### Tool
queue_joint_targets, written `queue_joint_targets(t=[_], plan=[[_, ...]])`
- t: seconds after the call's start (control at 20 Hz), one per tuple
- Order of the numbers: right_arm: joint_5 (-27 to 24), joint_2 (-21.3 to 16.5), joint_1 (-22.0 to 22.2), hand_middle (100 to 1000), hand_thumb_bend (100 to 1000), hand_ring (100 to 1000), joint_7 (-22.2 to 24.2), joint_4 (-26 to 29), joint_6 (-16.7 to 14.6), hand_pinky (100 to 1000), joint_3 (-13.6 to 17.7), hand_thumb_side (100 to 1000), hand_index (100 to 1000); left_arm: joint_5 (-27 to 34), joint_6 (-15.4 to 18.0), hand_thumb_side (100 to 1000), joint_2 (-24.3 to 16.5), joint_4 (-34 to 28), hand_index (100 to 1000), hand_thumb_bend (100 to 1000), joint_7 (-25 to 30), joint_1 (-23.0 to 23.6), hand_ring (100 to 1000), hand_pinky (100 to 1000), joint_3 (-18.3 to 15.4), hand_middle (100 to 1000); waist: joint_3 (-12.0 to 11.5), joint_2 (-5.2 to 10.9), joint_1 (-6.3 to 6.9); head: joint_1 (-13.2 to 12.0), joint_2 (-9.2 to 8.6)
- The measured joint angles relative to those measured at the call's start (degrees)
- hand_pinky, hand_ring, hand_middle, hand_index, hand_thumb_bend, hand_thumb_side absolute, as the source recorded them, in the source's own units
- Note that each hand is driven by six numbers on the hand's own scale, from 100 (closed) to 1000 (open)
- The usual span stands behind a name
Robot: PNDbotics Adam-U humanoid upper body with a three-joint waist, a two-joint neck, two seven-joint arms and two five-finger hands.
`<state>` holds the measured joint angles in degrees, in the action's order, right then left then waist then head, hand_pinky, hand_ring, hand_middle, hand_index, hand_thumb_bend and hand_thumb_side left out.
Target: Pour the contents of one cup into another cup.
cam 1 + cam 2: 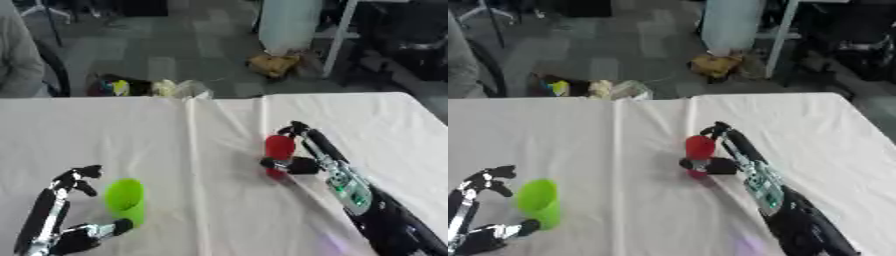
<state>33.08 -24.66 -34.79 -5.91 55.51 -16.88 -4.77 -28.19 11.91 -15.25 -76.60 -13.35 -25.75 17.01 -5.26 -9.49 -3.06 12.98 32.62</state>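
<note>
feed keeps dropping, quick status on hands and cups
Right hand curled round red cup, cup on white table. Left hand open beside green cup, not gripping. Nothing between the cups.

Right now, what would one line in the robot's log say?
right hand: curled round red cup | left hand: open beside green cup | pour: not started

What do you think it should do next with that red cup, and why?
Probably lift the red cup off the white table and carry it left toward the green cup. The right hand appears curled round it already, while the left hand brackets the green cup, which stands well apart.
</note>
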Motion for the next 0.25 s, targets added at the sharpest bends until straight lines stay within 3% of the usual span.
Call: queue_joint_targets(t=[0.25], plan=[[-2.5, -2.9, 2.9, 484, 850, 1000, 1.3, 7.4, -0.5, 889, 1.2, 718, 771, 0.5, -0.3, 658, -0.4, -0.5, 831, 1000, -0.3, 0.0, 531, 764, -0.6, 669, 0.7, 0.13, -0.35, -0.4, -0.03]])
